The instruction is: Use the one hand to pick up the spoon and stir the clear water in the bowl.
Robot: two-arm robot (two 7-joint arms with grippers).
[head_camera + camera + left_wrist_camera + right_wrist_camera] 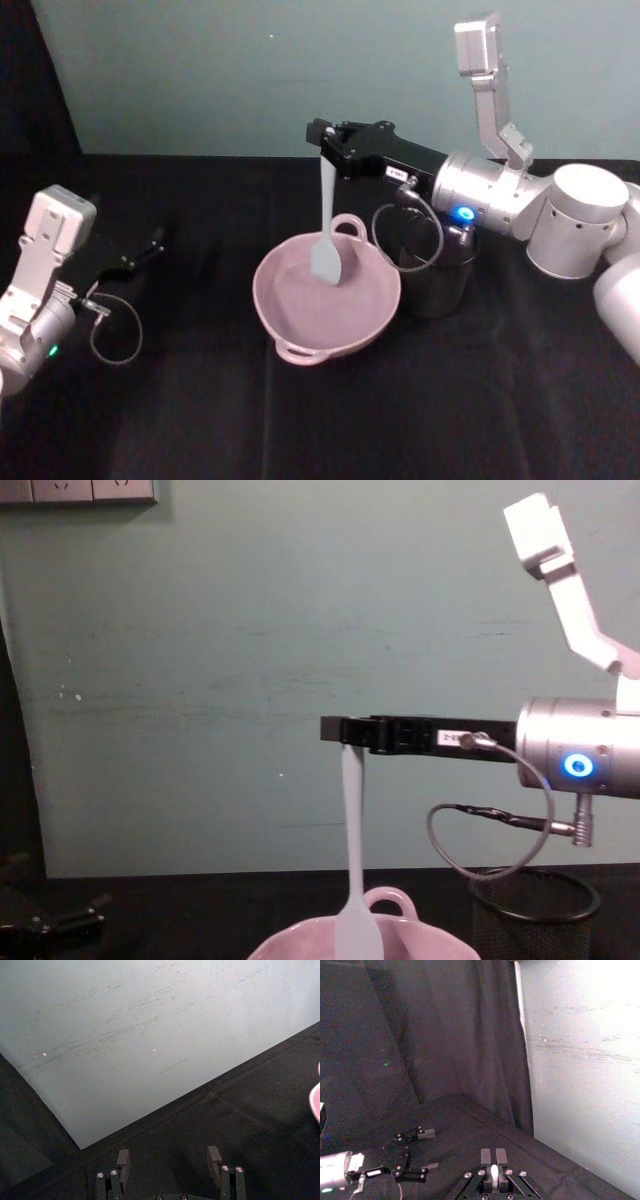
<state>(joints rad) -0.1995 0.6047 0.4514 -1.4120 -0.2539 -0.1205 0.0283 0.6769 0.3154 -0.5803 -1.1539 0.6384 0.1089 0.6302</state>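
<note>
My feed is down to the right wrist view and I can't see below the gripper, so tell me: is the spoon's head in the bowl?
Observer: Yes. The spoon hangs upright from the right gripper, its head down inside the bowl.
Operator: Anything close beside the bowl?
Observer: A black mesh cup stands close on its right side.
Operator: And the other arm?
Observer: The left gripper is open, low on the left, away from the bowl.

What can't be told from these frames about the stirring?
Water level: head view, colourless against the pink bowl.
Spoon tip: chest view, cut by the bottom edge, so contact with the bowl floor is unclear.
Mesh cup: head view, partly hidden by the wrist of the right pincer gripping the spoon.
Left pincer rests open, table's left.
</note>
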